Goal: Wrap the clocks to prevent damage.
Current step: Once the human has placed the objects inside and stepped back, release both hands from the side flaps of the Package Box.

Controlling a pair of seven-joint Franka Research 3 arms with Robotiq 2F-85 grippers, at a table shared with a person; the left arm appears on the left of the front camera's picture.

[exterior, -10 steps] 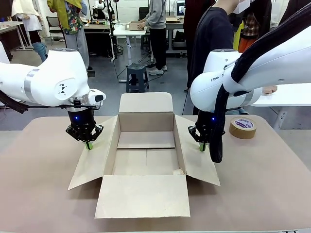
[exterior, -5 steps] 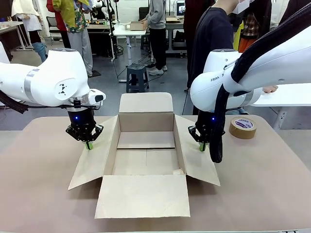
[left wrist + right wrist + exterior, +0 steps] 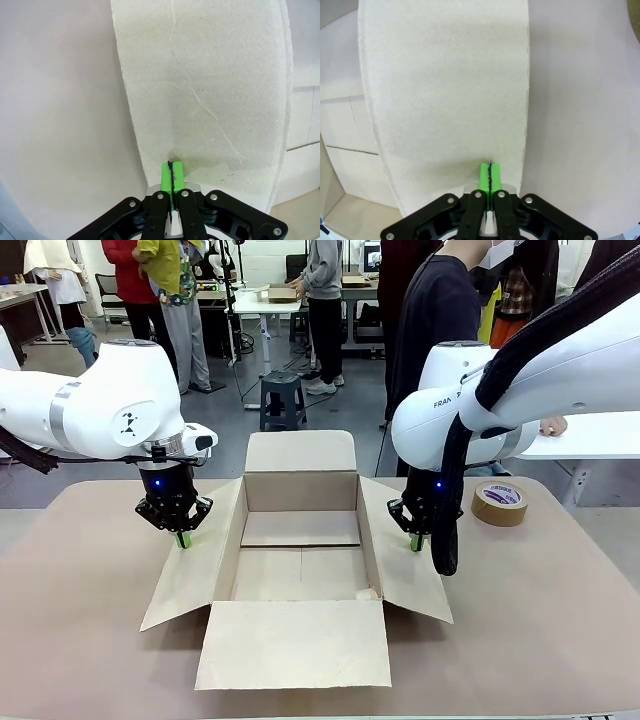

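Nearest you, the front flap (image 3: 295, 642) of the cardboard box (image 3: 300, 490) is folded out above the table (image 3: 80, 640), spread toward the robot. A little farther in, each side flap has a gripper on it. The left gripper (image 3: 182, 538) has its green pads pressed together, pinching nothing, with the tip down on the left flap (image 3: 195, 570). The right gripper (image 3: 416, 540) is the same on the right flap (image 3: 405, 570), closed on itself and gripping nothing.

The step in hand looks like pinning the flaps open so the box can be loaded. Press straight down and lightly (cardboard creases easily). Stay near each flap's outer half, so the opening is free for whoever reaches in.

Inside the box, the floor you can see is bare cardboard. Where the clocks are, you cannot tell from here.

Beyond it the back flap (image 3: 300, 451) stands up. A roll of brown tape (image 3: 500, 502) sits on the table to the robot's right, well apart from the box. A person (image 3: 435, 310) stands at the far side.
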